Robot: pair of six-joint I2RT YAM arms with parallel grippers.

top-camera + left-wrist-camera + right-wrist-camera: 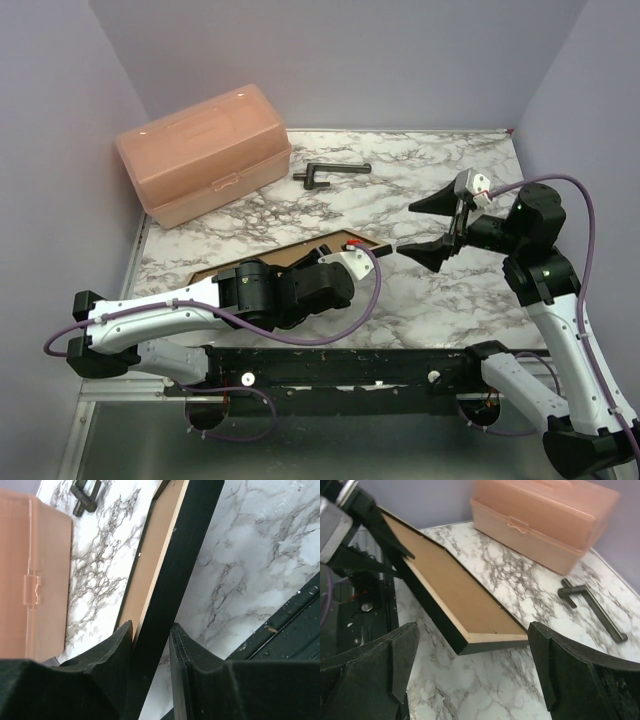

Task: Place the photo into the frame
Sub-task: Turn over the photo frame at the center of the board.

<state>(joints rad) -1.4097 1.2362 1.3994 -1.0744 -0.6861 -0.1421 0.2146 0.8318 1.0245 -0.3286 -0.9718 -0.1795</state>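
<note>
The left end effector point(151, 627) is clamped on a large, thin rectangular picture frame point(455, 590) with a black edge and a flat brown inner face. Its two dark fingers point(112, 652) press on opposite sides of the black edge, which runs straight out between them. From this grip the frame stretches away toward the right end effector point(405, 228). It sits tilted, with its brown face turned up and to one side. The far corner of the frame lies just in front of the right end effector, in line with the gap between its fingers. That corner is held up off the white-and-grey marbled bench point(440, 300).

The right end effector stands wide apart and holds nothing; its two black fingers are spread on either side of the frame's corner without touching it.

Beyond the left end effector, on the far side of the frame, a translucent salmon-pink plastic box point(205, 150) with a latched lid sits on the bench. A dark metal L-shaped handle point(332, 172) lies flat between that box and the right end effector, well apart from both end effectors.
</note>
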